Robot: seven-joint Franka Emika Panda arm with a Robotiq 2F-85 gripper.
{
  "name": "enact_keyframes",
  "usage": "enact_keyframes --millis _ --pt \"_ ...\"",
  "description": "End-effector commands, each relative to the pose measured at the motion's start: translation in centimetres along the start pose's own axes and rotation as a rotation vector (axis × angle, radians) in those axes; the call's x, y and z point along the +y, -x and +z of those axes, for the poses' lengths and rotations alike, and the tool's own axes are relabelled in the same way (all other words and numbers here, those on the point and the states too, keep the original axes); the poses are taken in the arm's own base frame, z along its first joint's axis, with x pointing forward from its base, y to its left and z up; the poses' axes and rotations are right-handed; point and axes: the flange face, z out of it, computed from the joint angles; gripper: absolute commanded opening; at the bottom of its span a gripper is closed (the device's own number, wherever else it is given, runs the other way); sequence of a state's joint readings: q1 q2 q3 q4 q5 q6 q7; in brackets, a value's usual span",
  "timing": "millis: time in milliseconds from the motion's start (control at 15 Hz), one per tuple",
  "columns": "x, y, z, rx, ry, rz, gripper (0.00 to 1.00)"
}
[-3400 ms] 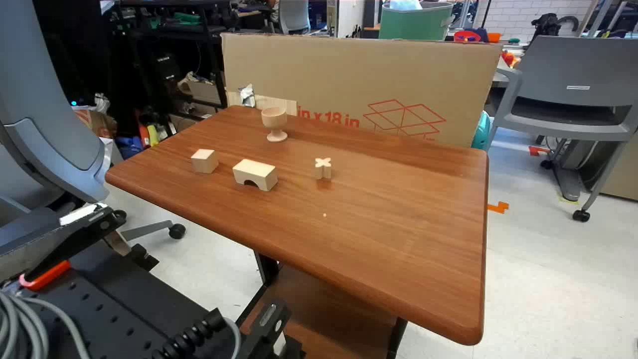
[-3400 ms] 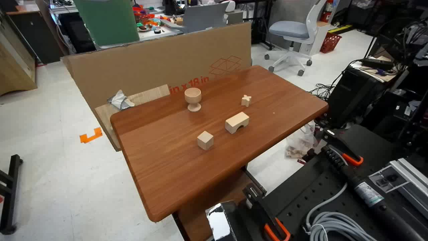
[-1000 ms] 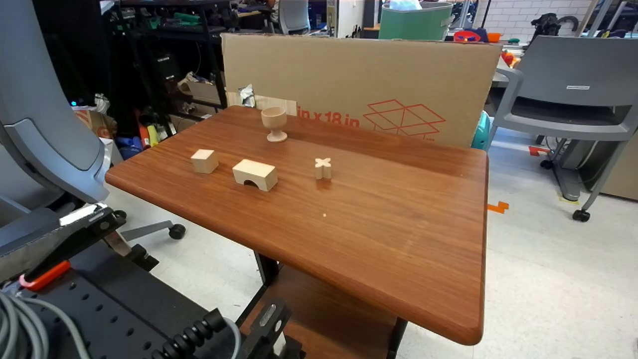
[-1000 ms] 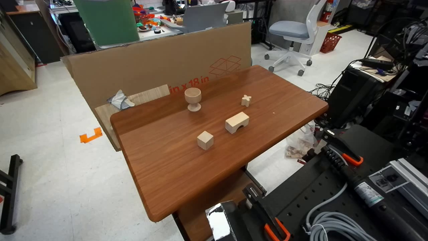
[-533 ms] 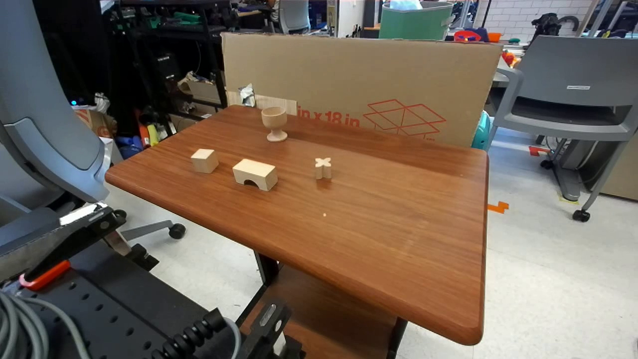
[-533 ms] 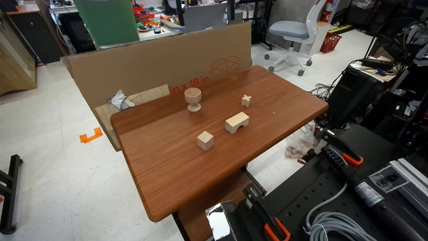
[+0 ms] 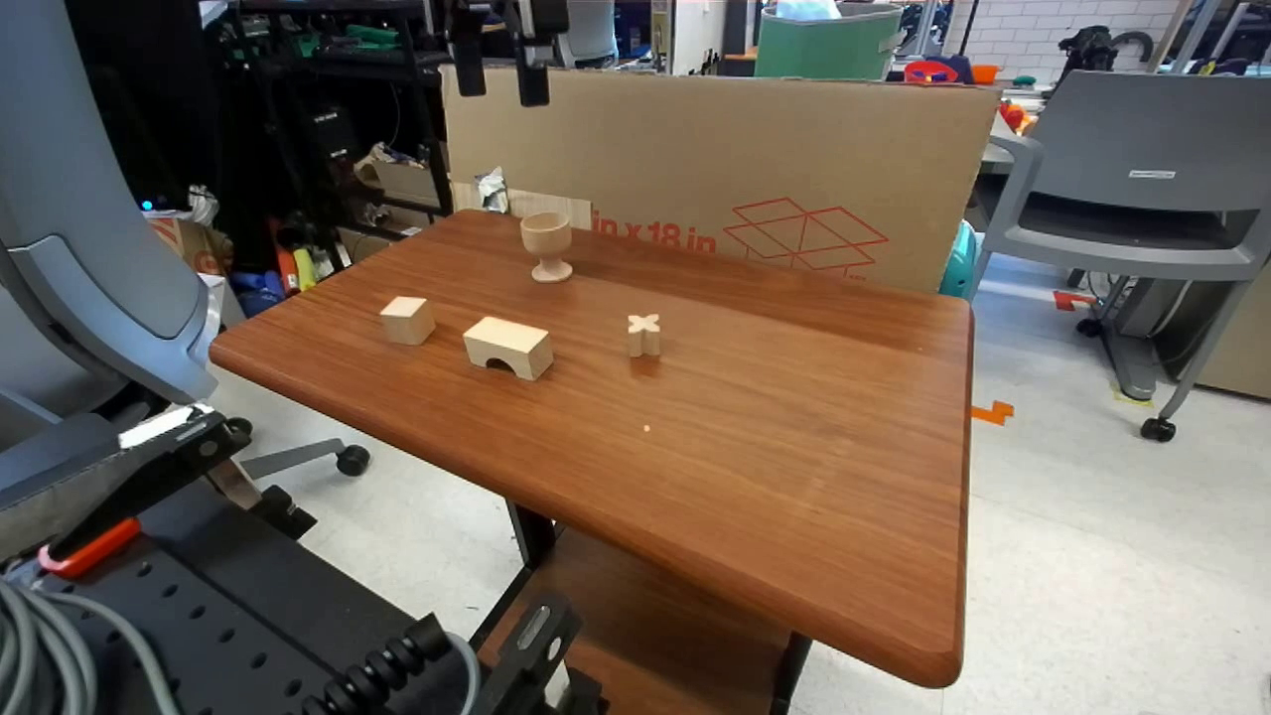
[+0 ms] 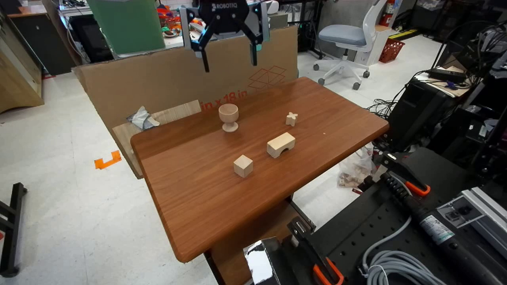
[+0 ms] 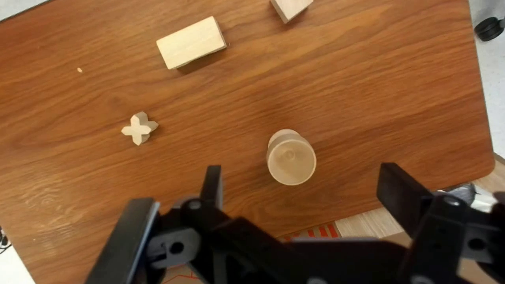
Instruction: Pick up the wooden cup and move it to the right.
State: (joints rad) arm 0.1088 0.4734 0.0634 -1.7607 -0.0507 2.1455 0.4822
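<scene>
The wooden cup (image 7: 546,238) stands upright on the brown table (image 7: 755,477), near its back edge. It also shows in an exterior view (image 8: 228,114) and, from above, in the wrist view (image 9: 291,161). My gripper (image 8: 230,65) is open and empty, high above the table, and also shows at the top of an exterior view (image 7: 502,89). In the wrist view the gripper (image 9: 301,169) has its fingers wide apart, and the cup appears between and slightly ahead of the fingertips, below them. Nothing touches the cup.
An arched wooden block (image 8: 280,144), a wooden cube (image 8: 243,166) and a cross-shaped wooden piece (image 8: 291,118) lie on the table around the cup. A tall cardboard sheet (image 7: 715,139) stands along the back edge. A wooden board with crumpled silver tape (image 8: 143,118) is beside it.
My gripper has come down into both exterior views from the top. Half a second ago only its fingertips showed in one of them. The cup and blocks have not moved.
</scene>
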Motion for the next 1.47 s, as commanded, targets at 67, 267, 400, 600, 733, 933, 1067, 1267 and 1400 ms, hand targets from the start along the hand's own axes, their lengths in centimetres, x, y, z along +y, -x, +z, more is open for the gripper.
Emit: enact_keyframes --millis 67,267,400,600,733,933,1067,1267,1400 --pt "-1.9 -2.1 2.8 -0.015 0.037 -0.001 1.00" --pt "-2.5 -3.1 4.6 -0.006 0.065 -0.004 1.00" --pt "-2.8 -3.6 5.7 -0.009 0.080 -0.002 1.00" --pt "-2.9 -4.4 7.5 -0.025 0.095 0.010 1.00" --pt "-2.8 -4.8 8.5 -0.035 0.107 0.019 1.00" --pt "-2.6 -5.4 10.2 -0.057 0.122 0.033 1.00" --pt "-2.6 -5.6 11.1 -0.077 0.133 0.042 1.00" --pt "-3.0 -5.7 11.9 -0.106 0.147 0.044 1.00" --pt "-3.5 -5.7 12.1 -0.120 0.148 0.042 0.72"
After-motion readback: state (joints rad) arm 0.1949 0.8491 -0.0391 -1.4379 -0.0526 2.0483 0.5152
